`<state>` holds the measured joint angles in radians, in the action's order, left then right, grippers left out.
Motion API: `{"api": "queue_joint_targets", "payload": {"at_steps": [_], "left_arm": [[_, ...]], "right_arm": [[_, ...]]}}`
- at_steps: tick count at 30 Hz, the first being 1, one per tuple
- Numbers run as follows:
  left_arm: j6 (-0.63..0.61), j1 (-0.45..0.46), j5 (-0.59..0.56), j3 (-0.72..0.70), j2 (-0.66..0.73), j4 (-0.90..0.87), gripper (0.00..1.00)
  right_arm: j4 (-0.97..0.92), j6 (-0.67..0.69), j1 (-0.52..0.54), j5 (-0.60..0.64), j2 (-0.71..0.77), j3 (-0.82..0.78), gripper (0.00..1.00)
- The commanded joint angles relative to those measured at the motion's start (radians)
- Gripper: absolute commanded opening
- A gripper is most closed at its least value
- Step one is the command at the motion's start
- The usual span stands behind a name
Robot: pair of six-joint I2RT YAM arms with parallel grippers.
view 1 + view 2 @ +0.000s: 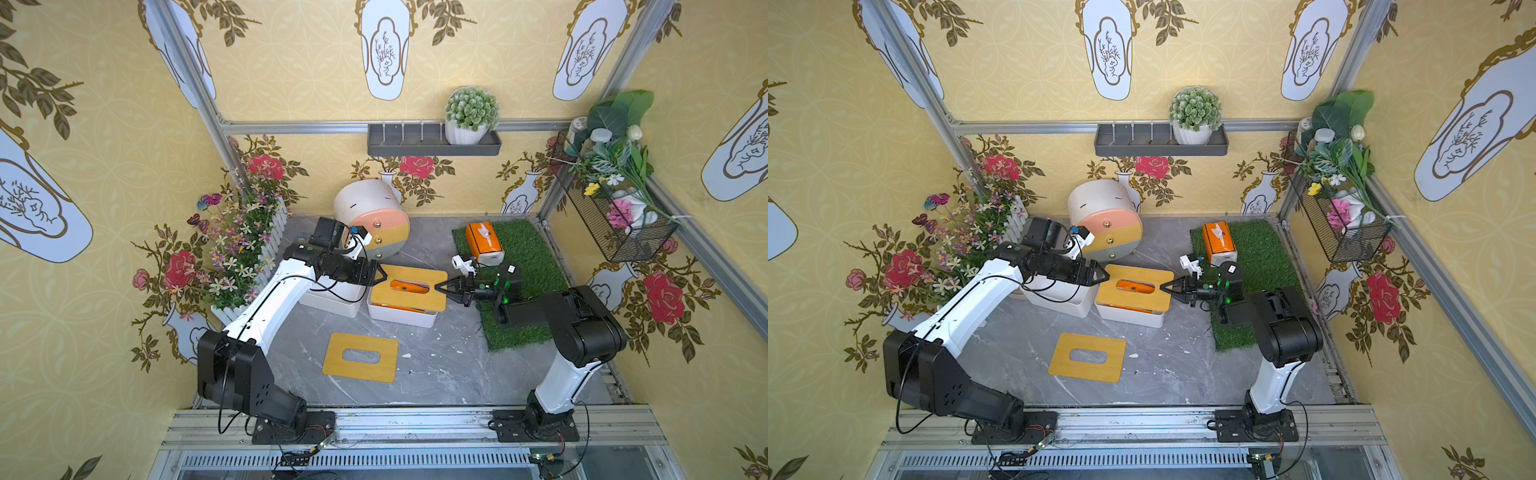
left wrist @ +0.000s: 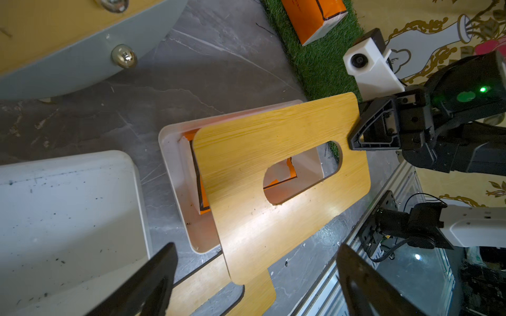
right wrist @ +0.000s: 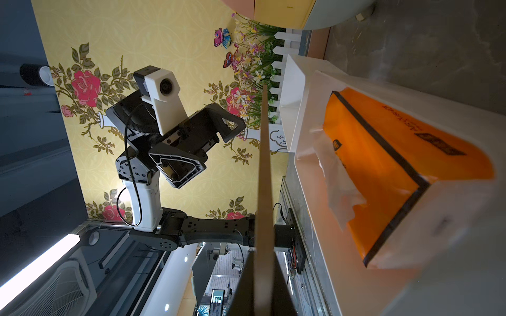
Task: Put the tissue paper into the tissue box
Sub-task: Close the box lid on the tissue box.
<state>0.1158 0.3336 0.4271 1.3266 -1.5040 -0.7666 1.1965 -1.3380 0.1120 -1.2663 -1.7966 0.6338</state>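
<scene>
The tissue pack (image 3: 383, 164) lies inside the tissue box (image 1: 401, 319). It looks light, soft and slick-wrapped, best pinched across its narrow sides. The stiff bamboo lid (image 1: 386, 299) hangs askew over the box, half covering it, one short edge grasped by the right claw (image 1: 437, 286). The left claw (image 1: 383, 276) stands released beside the box. A second pack (image 1: 484, 241) lies behind the box.

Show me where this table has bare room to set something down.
Bare gray tabletop lies between the loose lid and the grass mat, plus a smaller patch between the round cabinet and that mat. The middle is crowded: open white box, tissue box, held lid, left fingers and right fingers.
</scene>
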Motion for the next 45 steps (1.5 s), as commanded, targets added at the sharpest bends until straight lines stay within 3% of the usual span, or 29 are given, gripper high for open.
{"api": "queue_joint_targets", "payload": {"at_steps": [1,12,19,45], "left_arm": [[-0.016,0.000,0.018,-0.027,0.000,0.064,0.94],[0.001,0.000,0.025,-0.059,-0.035,0.099,0.96],[0.037,0.002,0.061,-0.073,-0.076,0.133,0.97],[0.054,0.015,0.017,-0.069,-0.177,0.115,1.00]], "right_arm": [[-0.007,0.065,0.008,-0.015,-0.011,0.023,0.00],[-0.121,0.148,0.006,0.012,-0.045,0.073,0.00],[-0.117,0.143,0.004,0.031,-0.078,0.076,0.00],[-0.072,0.093,0.030,0.067,-0.115,0.048,0.00]]}}
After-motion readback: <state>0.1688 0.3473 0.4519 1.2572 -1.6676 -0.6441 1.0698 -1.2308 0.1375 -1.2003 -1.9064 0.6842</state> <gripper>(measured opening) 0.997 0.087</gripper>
